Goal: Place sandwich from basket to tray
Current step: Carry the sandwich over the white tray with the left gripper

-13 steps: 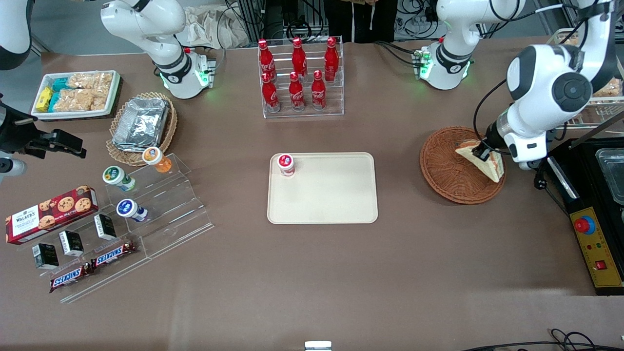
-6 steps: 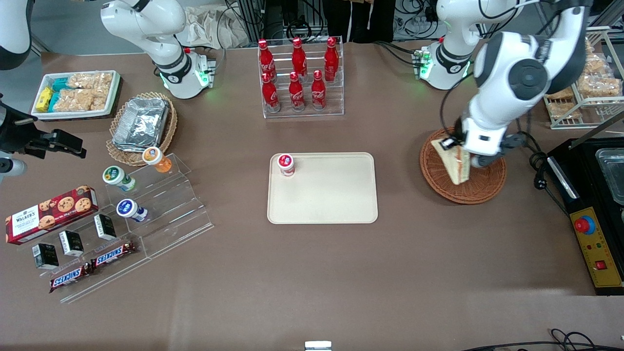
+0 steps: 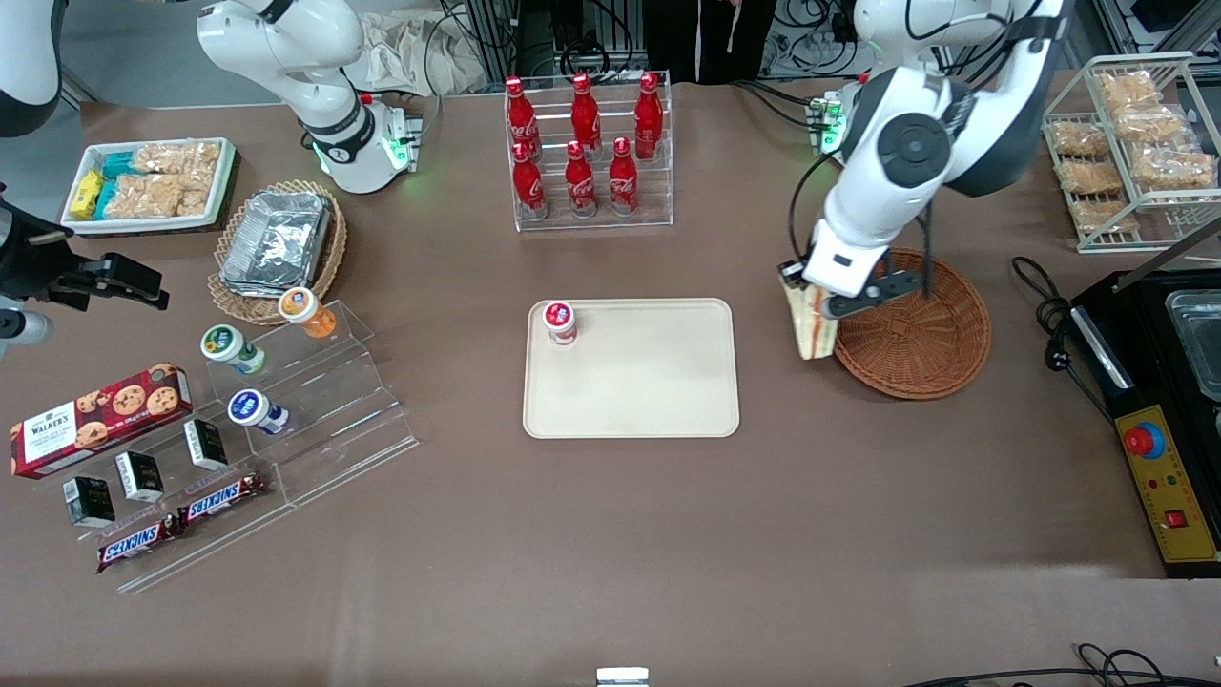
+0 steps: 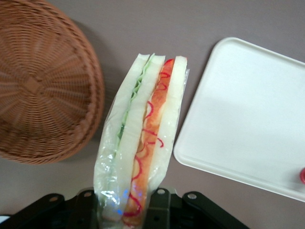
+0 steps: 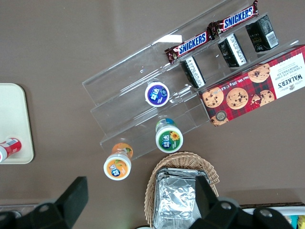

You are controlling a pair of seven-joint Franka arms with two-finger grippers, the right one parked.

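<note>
My left gripper (image 3: 804,291) (image 4: 125,210) is shut on the sandwich (image 3: 813,328) (image 4: 143,138), a plastic-wrapped wedge of white bread with green and red-orange filling. The wedge hangs in the air above the table, between the reddish-brown wicker basket (image 3: 920,334) (image 4: 40,90) and the cream-beige tray (image 3: 658,382) (image 4: 248,114), just past the basket's rim. Nothing lies in the basket. The tray lies flat in the middle of the table.
A small red-capped cup (image 3: 559,322) stands on the tray's corner farthest from the front camera. A clear rack of red cola bottles (image 3: 587,153) stands farther back. A wire shelf of snack bags (image 3: 1130,143) and a black appliance (image 3: 1164,382) sit at the working arm's end.
The gripper has lifted the sandwich out of the basket and carried it sideways over the rim toward the tray. The basket now holds nothing.
</note>
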